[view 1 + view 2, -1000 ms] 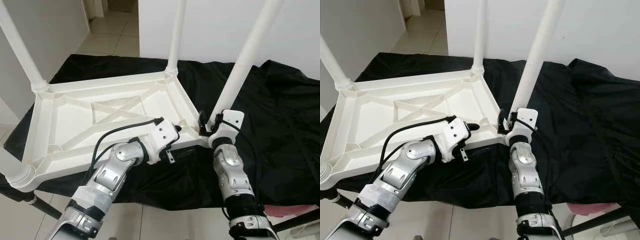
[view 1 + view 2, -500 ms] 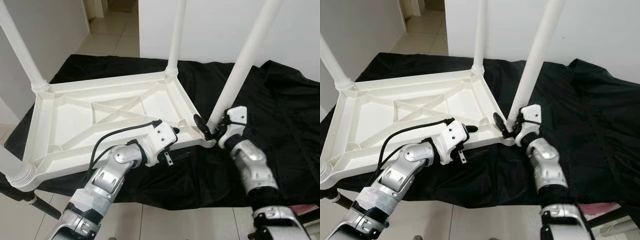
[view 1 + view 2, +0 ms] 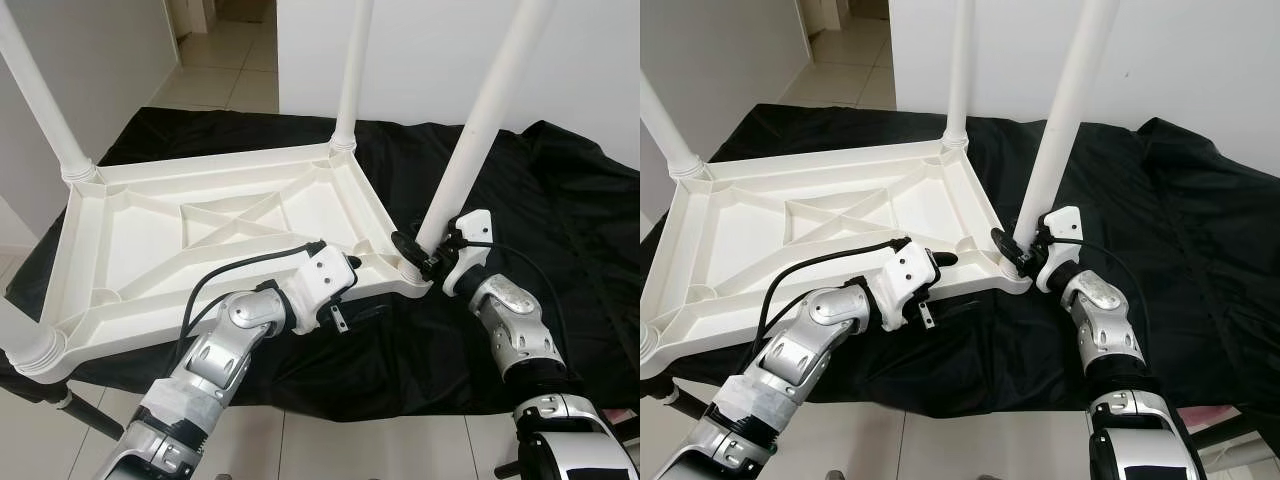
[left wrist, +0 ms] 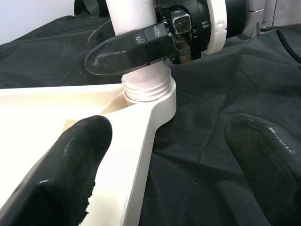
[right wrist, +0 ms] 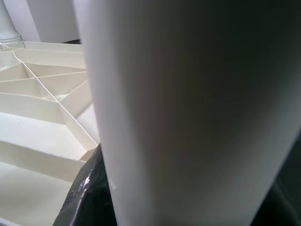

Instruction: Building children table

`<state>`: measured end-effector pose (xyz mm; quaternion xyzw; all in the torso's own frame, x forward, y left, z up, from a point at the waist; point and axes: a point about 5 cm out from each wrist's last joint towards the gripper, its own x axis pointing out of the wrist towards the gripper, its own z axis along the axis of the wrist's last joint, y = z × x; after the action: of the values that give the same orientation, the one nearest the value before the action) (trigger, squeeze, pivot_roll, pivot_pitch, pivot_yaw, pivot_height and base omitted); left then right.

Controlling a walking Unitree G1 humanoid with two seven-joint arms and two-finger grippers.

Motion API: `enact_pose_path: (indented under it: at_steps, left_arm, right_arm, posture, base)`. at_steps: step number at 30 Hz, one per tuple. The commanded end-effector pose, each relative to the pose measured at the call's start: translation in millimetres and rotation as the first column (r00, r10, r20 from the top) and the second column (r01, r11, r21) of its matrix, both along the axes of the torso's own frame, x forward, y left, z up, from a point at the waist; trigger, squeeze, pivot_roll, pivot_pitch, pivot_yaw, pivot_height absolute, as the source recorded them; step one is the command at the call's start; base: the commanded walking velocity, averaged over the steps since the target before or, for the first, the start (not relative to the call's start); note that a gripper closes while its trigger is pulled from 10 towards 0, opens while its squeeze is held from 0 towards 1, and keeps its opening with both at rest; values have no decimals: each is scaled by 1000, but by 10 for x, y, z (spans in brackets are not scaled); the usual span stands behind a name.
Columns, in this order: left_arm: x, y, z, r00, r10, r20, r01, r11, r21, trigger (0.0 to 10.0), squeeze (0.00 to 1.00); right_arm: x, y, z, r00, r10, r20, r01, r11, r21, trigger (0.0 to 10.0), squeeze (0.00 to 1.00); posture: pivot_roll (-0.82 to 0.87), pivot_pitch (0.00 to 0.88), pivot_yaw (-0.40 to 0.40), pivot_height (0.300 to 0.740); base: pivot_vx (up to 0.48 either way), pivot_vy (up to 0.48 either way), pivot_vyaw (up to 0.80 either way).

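Note:
A white plastic children's table [image 3: 150, 250] lies upside down on a black cloth, its legs pointing up. My right gripper [image 3: 418, 256] is shut on the base of the near right leg [image 3: 475, 130], just above its threaded socket [image 4: 149, 92]. The right wrist view has that leg [image 5: 178, 108] up close, with one black finger [image 5: 91, 197] against it. My left gripper [image 3: 348, 272] rests at the table's near rim, left of that corner. Its fingers [image 4: 70, 174] stand wide open, one over the table's underside and one over the cloth.
The black cloth [image 3: 560, 230] covers a low platform and spreads far to the right. Three other white legs stand at the far corner [image 3: 352, 70], far left [image 3: 40, 100] and near left [image 3: 20, 335]. Tiled floor [image 3: 220, 70] and a white wall lie beyond.
My right forearm has swung out to the right around the leg, with the gripper staying at the leg's base. The left arm has barely shifted.

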<state>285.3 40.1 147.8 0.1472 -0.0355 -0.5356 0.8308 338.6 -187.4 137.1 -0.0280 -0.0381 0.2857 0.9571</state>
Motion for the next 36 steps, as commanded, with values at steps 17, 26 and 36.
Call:
enact_pose_path:
  at_steps: [17,26,36]
  left_arm:
    - [9,34,19,1000,24,9,-24,1000,9,10000,0]
    - [-5,41,-9,1000,2,-1,-2,1000,21,10000,0]
    - [-47,-13,-46,1000,-19,-16,19,1000,17,10000,0]
  right_arm:
    - [-59,-75,-157,980,-193,-37,192,981,-41,10000,0]
    - [-186,3,-171,860,-509,-47,511,859,46,10000,0]
    - [-352,369,-218,604,-784,-145,797,587,143,10000,0]
  posture:
    - [-23,0,-31,740]
    - [-49,0,-23,740]
    - [-54,0,-12,740]
  base:
    - [0,0,0]
    - [0,0,0]
    - [0,0,0]
